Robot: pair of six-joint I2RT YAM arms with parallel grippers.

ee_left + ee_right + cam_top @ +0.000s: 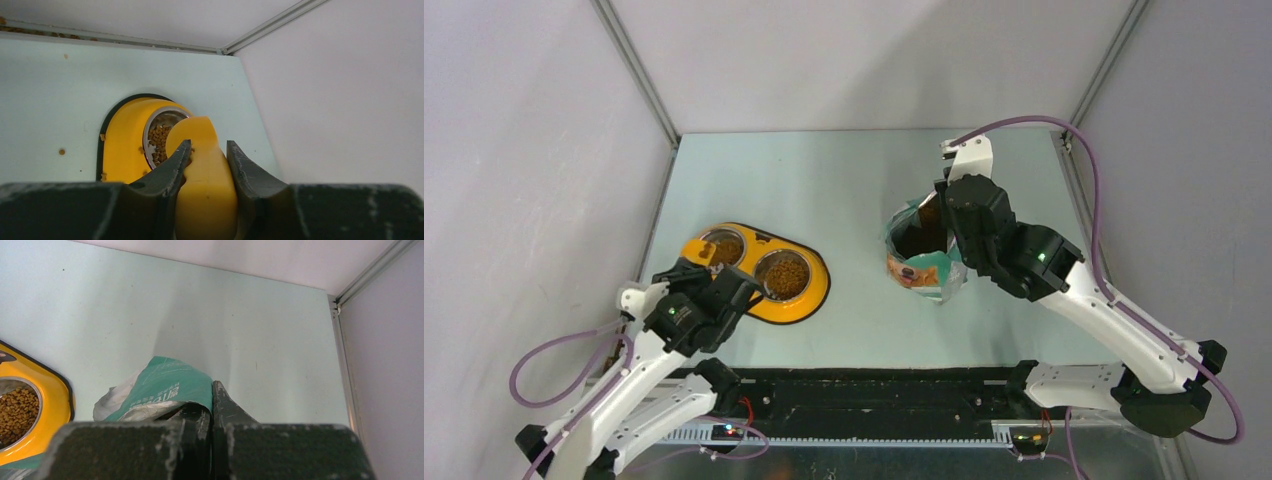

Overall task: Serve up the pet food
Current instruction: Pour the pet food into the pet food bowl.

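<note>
Pet food shows from above as brown kibble filling both steel bowls of the yellow double feeder at the left of the table. More of it appears to sit dark inside the open green-and-white bag, well apart to the right. The left claw hangs over the near end of the feeder beside the left bowl, so the left arm is plainly the nearer one to the bowls. The right claw sits at the bag's right rim. In the left wrist view, the left claw is pinched narrow on the handle of the orange scoop. The scoop's long axis runs straight ahead from the fingers, and its head overlaps the rim of a steel bowl. Kibble lies in that bowl, just ahead of and below the scoop. Whether the scoop carries any cannot be told. A few stray pellets dot the table. In the right wrist view, the right claw is closed tight on the bag's folded top edge. The feeder and its kibble lie off to the left. Any refill would likely mean the scoop travelling right, to the bag's mouth.
</note>
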